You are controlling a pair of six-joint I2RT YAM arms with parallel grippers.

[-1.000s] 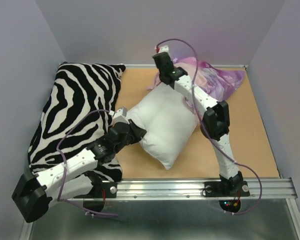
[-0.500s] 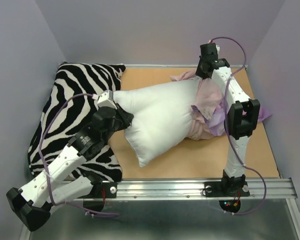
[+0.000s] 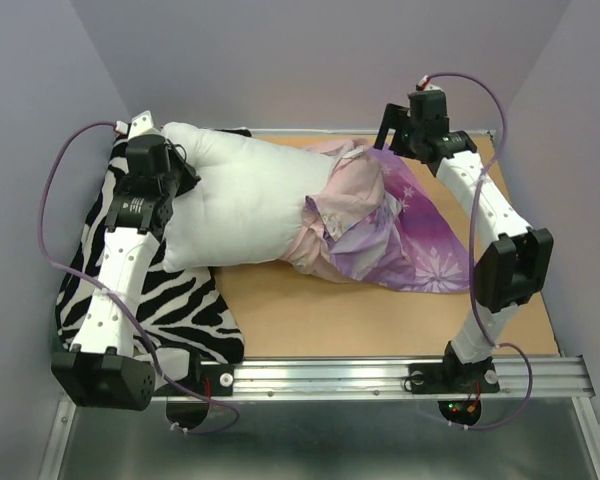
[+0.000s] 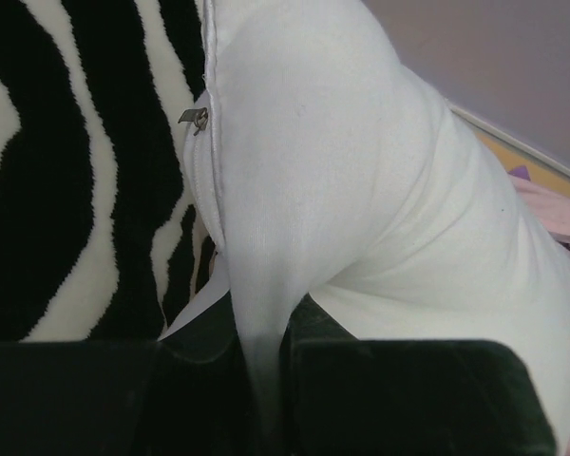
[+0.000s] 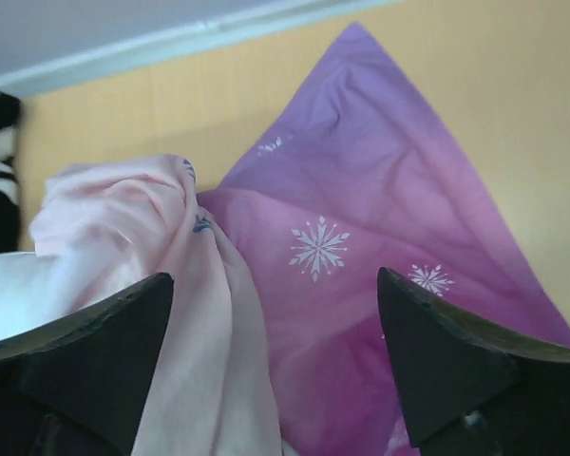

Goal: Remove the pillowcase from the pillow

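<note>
Tan desk point(image 3: 310, 310) within lilac walls, read left to right: over the zebra cushion point(image 3: 195, 310) at the left edge, the left tool point(image 4: 263, 380) is clamped tight on a corner fold of the white pillow point(image 3: 240, 195), which is bare along most of its length. Only the pillow's right end sits inside the bunched mouth of the pillowcase point(image 3: 400, 230), above which the right tool point(image 5: 274, 285) hangs wide apart, gripping nothing. Removal appears mostly done, with that last end left to pull free.
</note>
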